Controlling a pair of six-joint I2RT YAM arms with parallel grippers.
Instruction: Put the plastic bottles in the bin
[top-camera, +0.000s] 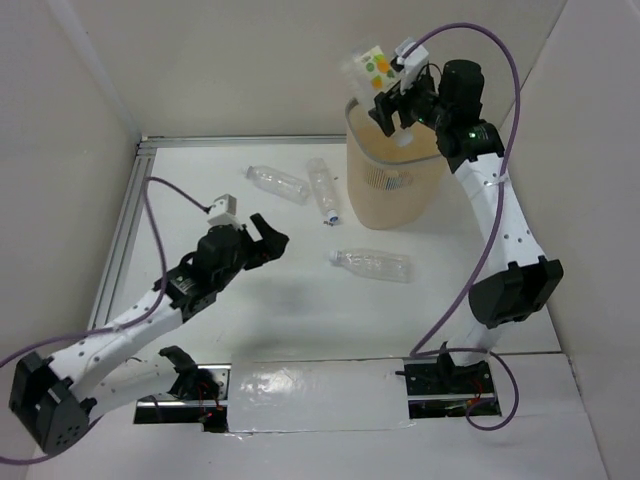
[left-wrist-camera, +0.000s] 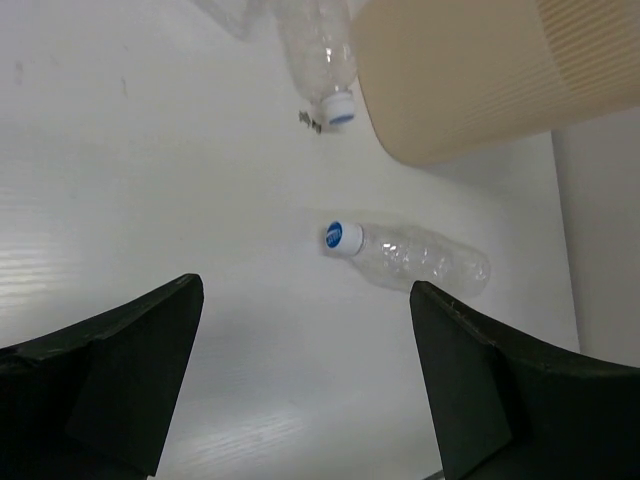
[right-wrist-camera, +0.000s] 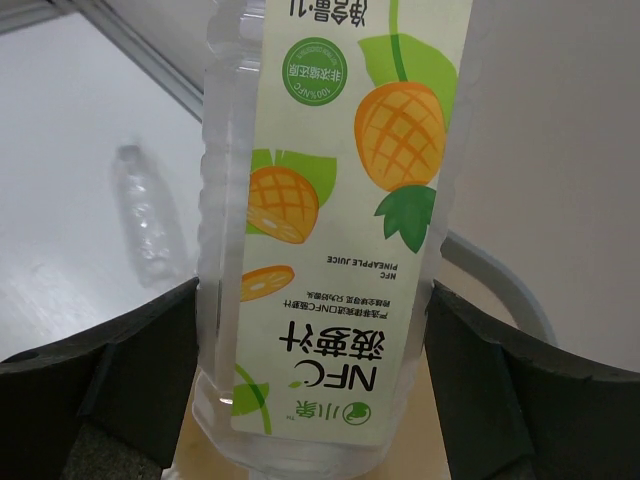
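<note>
My right gripper (top-camera: 393, 106) is shut on the bottle with the white-green-orange pineapple label (top-camera: 371, 67) and holds it above the far left rim of the beige bin (top-camera: 395, 190). In the right wrist view the labelled bottle (right-wrist-camera: 330, 230) stands between both fingers (right-wrist-camera: 110, 390), with the bin's grey rim (right-wrist-camera: 500, 290) below. Three clear bottles lie on the table: one far left (top-camera: 277, 182), one beside the bin (top-camera: 322, 188), one nearer (top-camera: 372, 264). My left gripper (top-camera: 272, 240) is open and empty, left of the nearer bottle (left-wrist-camera: 405, 258).
The bin (left-wrist-camera: 470, 70) fills the upper right of the left wrist view, with a blue-capped bottle (left-wrist-camera: 320, 60) lying next to it. A bare bottle (right-wrist-camera: 150, 215) shows on the table in the right wrist view. White walls enclose the table on the left, back and right.
</note>
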